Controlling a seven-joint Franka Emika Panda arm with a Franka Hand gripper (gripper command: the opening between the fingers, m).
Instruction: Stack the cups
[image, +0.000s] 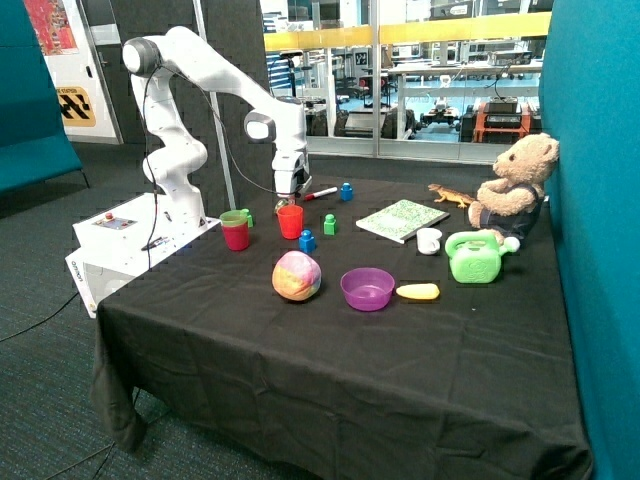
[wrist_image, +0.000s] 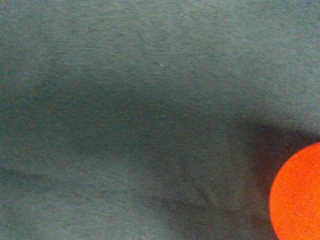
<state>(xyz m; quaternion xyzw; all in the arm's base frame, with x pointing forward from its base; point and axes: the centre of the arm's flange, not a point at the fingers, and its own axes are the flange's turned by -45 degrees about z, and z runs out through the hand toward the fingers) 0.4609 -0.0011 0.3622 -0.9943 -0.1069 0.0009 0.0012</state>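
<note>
A red cup (image: 290, 221) stands upright on the black tablecloth (image: 330, 360), near the arm's side of the table. My gripper (image: 287, 196) hangs just above its rim, a little behind it. In the wrist view only the red cup (wrist_image: 297, 196) shows, as an orange-red disc at the picture's corner over dark cloth. Beside the red cup, toward the robot's base, a green cup (image: 236, 217) sits nested in a pink-magenta cup (image: 236, 238).
Around the red cup lie a blue block (image: 307, 241), a green block (image: 329, 224) and a marker (image: 320, 193). Nearer the front are a multicoloured ball (image: 296, 275) and a purple bowl (image: 367, 288). A white mug (image: 429, 240), book (image: 402, 220) and teddy bear (image: 515, 190) sit beyond.
</note>
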